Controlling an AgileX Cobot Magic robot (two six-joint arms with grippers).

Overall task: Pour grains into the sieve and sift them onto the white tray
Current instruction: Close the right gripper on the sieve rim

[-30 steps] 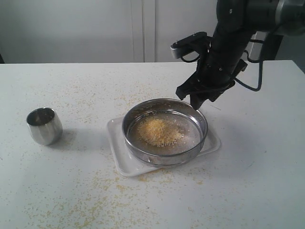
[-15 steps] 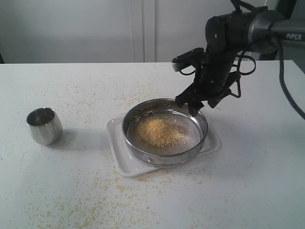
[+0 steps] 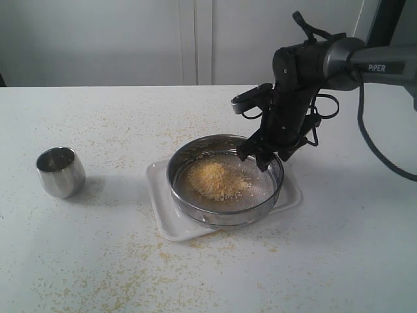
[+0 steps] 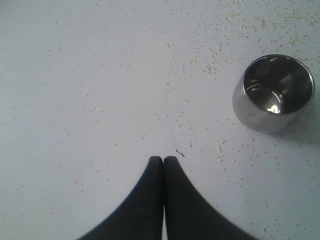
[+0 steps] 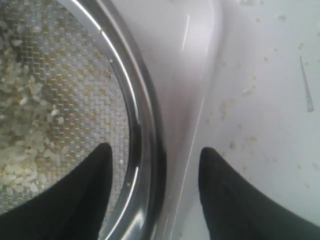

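My right gripper (image 5: 156,149), released, straddles the rim of the sieve (image 3: 225,218), one finger inside near the grains (image 3: 215,179), one outside over the white tray (image 3: 159,199); my left gripper (image 4: 163,159) is clenched.

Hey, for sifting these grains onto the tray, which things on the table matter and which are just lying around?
In the job: sieve, resting on the white tray; grains heaped on its mesh; right end effector, open astride the sieve rim.
Lying about: steel cup, empty, off to the side; spilled grains on the table; left end effector, shut, holding nothing.
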